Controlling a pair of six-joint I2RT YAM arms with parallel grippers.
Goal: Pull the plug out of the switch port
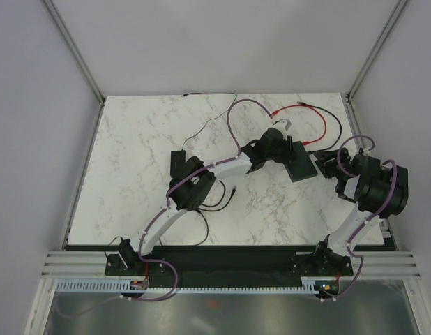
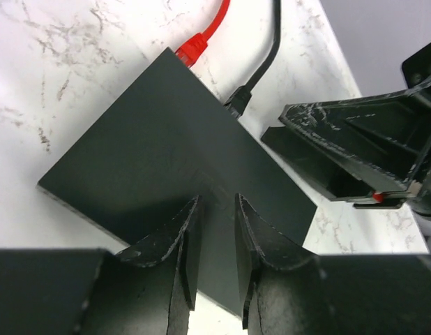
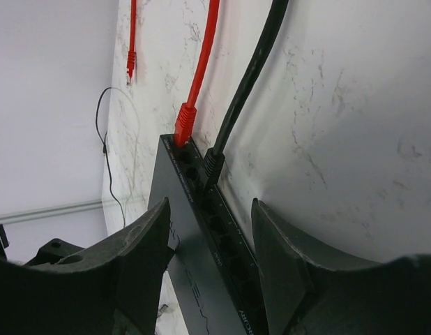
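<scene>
The left gripper [image 2: 217, 202] is over the left side of the switch box [image 2: 153, 139], its two fingers [image 2: 184, 237] down on the flat top. The jaws stand only a narrow slot apart. The box's surface shows through the gap, and they grip nothing.

The box lies flat on the marble table [image 2: 62, 56], right of centre. In the top view it sits askew to the table edges, its long axis running roughly from far left to near right. The row of switch ports [image 3: 226, 241] is in its long far-right edge.

At the far end of that row the red plug [image 3: 184, 125] sits in the corner port, with the black plug [image 3: 214, 164] seated just beside it. Both point out of the edge, and the red cable [image 3: 205, 56] and black cable [image 3: 254, 63] run off toward the far side.

The right gripper [image 3: 212, 209] is at the same edge, nearer along the row than the plugs. Its jaws are wide apart and stand just off the port edge. They hold nothing, and neither finger touches a plug.
</scene>
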